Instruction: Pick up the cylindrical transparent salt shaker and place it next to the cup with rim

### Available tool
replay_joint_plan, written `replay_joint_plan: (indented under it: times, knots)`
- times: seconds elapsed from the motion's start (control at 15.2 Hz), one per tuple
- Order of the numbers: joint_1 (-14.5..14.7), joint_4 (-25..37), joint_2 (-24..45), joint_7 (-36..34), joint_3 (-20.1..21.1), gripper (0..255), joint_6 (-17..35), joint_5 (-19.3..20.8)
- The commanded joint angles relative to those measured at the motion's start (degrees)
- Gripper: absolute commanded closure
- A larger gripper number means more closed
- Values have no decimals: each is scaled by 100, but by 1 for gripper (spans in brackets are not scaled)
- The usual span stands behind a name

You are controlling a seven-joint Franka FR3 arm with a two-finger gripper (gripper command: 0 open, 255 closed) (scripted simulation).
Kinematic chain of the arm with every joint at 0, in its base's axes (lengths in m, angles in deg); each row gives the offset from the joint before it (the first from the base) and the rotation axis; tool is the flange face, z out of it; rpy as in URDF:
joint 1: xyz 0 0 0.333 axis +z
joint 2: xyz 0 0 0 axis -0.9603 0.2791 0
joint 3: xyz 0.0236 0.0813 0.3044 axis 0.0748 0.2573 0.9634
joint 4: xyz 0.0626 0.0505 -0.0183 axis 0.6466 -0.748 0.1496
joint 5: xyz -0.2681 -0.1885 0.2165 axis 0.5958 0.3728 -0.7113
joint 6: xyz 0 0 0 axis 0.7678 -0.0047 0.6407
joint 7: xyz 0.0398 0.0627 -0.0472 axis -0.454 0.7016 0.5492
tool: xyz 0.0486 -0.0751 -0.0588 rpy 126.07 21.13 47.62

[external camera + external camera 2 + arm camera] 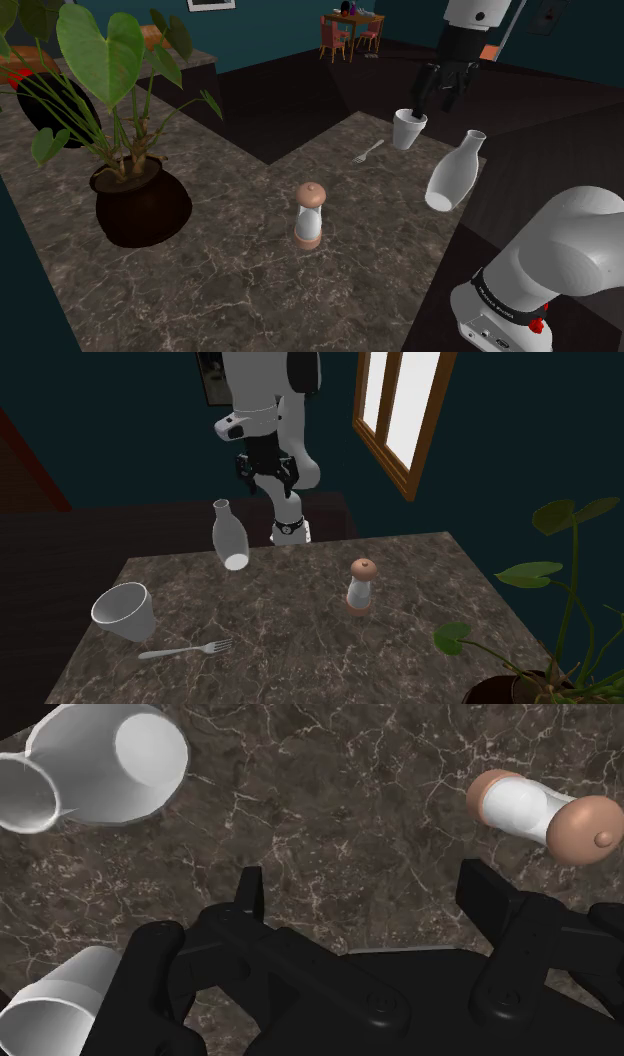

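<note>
black gripper (365,882) hangs empty above the marble counter (250,285), fingers spread apart. salt shaker (310,215) stands upright mid-counter, well apart from the cup (408,128). likely light, rigid, smooth; grasp its white waist.

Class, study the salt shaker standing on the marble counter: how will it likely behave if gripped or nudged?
The salt shaker stands tall on a narrow base, so a nudge near its cap would probably tip it. Its body is cylindrical, so once down it would likely roll. Its smooth-looking sides may prove slippery.
</note>
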Motion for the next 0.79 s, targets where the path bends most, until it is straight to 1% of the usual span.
replay_joint_plan:
  times: [0.0, 0.4, 0.73]
  knots:
    - [0, 0, 0, 0, 0, 0, 0, 0]
    - [278, -238, 409, -556, 631, 0, 670, -465]
    - [491, -257, 934, -1003, 1162, 0, 1261, -783]
